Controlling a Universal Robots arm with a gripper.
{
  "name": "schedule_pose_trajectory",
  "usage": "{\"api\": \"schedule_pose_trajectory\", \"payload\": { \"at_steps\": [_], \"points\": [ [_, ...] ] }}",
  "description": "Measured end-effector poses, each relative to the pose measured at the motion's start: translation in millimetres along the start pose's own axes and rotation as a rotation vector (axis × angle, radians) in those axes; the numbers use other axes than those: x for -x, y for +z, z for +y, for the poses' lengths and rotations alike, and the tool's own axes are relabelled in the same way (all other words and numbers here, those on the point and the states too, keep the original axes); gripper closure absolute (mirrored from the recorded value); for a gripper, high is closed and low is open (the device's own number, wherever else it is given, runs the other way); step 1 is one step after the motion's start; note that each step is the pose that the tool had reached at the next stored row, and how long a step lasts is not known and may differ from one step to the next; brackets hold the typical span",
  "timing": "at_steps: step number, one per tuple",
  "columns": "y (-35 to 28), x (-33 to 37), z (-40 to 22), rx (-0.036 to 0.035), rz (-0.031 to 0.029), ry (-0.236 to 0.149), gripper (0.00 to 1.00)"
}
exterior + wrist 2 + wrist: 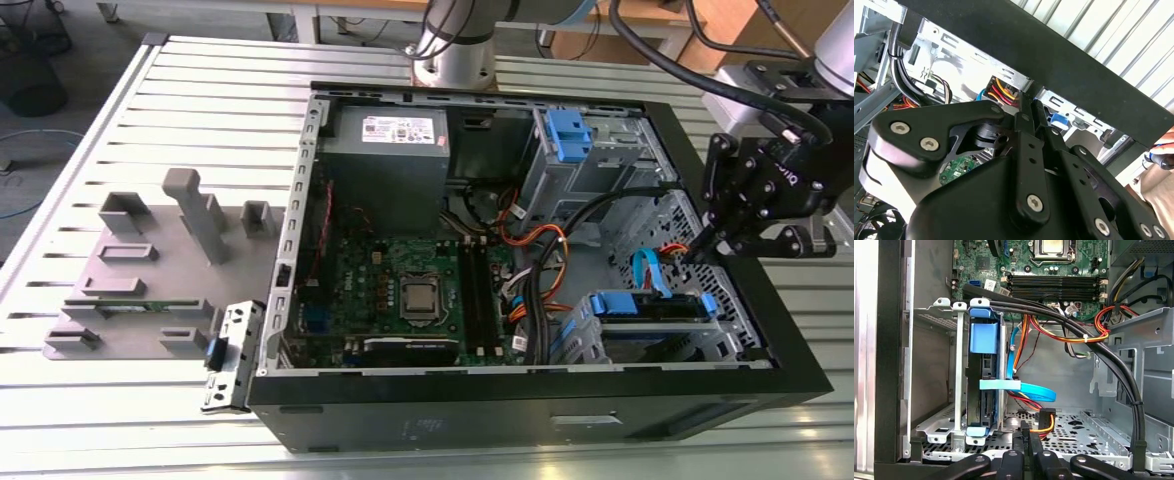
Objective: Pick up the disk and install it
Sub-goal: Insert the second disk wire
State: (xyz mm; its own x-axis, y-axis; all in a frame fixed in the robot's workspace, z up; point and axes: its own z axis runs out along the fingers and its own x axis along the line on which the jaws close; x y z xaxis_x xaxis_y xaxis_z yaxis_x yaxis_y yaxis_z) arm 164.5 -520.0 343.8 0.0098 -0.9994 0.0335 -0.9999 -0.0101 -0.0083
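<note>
Inside the open case [534, 390], near its front corner, the disk [646, 305] sits on edge in the lower drive cage [727, 330], its blue carrier framing it. In the first wrist view the disk [985, 385] stands upright between the cage's metal rails, with a flat blue data cable [1021, 387] running from its side toward the motherboard [1054, 270]. Orange, yellow and red power wires [1046, 422] end in a connector just beside the disk's lower edge.

At the case's far side wall, on the exterior view's right, the gripper [714, 245] reaches just inside the wall's rim, down at the cables by the disk. Its fingers [1026, 450] lie close together with the power cable between them; the second wrist view shows the same narrow stance, the gripper [1029, 107] pointed at the cage wall and wire bundle.

Beyond the case's opposite side, on the slatted table [200, 100], a grey fixture block [147, 270] rests. A grey power supply [387, 145] fills the case's rear corner, and a second blue-latched bay [567, 135] stands beside it.
</note>
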Motion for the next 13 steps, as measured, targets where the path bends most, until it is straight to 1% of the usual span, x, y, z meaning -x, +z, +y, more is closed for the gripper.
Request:
{"api": "schedule_pose_trajectory", "payload": {
  "at_steps": [2, 5, 6, 13],
  "points": [
    [0.1, 0.1, 1.3, -0.0001, -0.0001, 0.000, 0.84],
    [-0.1, 0.0, 5.3, -0.0004, 0.0001, 0.000, 0.84],
    [-0.1, -2.7, 11.4, -0.0016, 0.0003, 0.000, 0.84],
    [0.3, -13.9, 13.5, -0.0017, 0.0002, 0.000, 0.84]
  ]
}}
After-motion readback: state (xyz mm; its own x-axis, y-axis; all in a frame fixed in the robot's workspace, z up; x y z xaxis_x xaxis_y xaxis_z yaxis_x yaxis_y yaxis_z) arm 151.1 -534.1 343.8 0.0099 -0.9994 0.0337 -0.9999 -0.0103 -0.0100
